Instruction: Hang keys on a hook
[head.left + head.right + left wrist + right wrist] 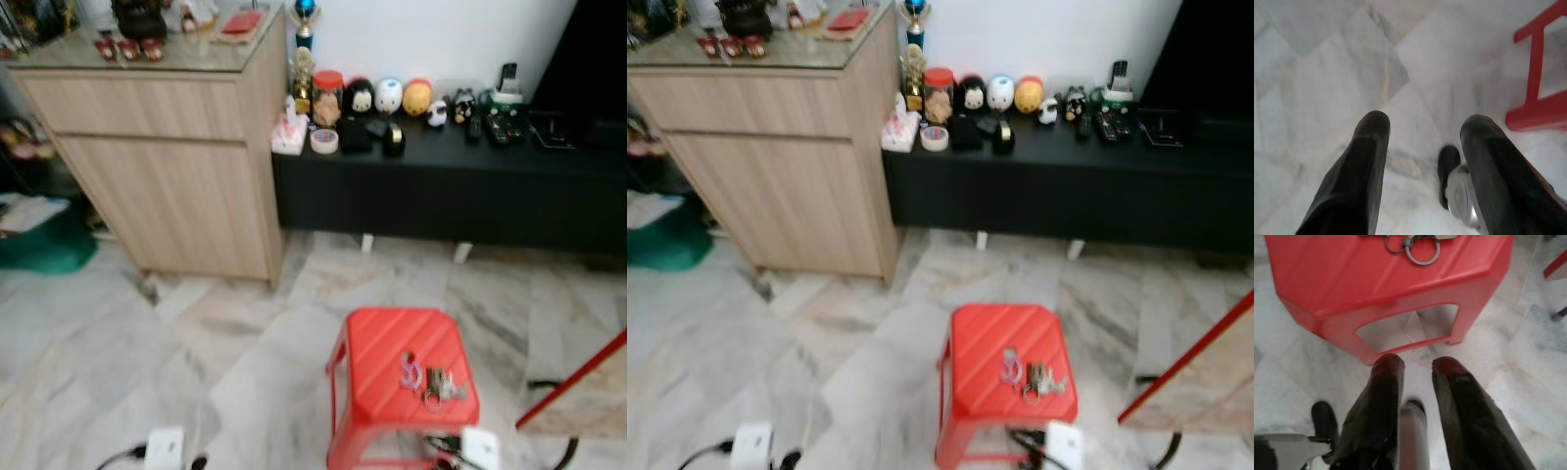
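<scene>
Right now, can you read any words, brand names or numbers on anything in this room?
None can be read.
The red book on the wooden cabinet: cover too blurred.
The jar and round toys on the black bench: any labels too small.
The keys on the red stool: no legible markings.

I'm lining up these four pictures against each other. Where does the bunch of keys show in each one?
Left eye view: keys on the red stool, near its right front corner.
Right eye view: same spot on the stool top, low and right of centre.
Right wrist view: the key ring at the top edge, on the stool.
Left wrist view: a stool leg; keys not in it.
Shared landmark: the red stool.
</scene>
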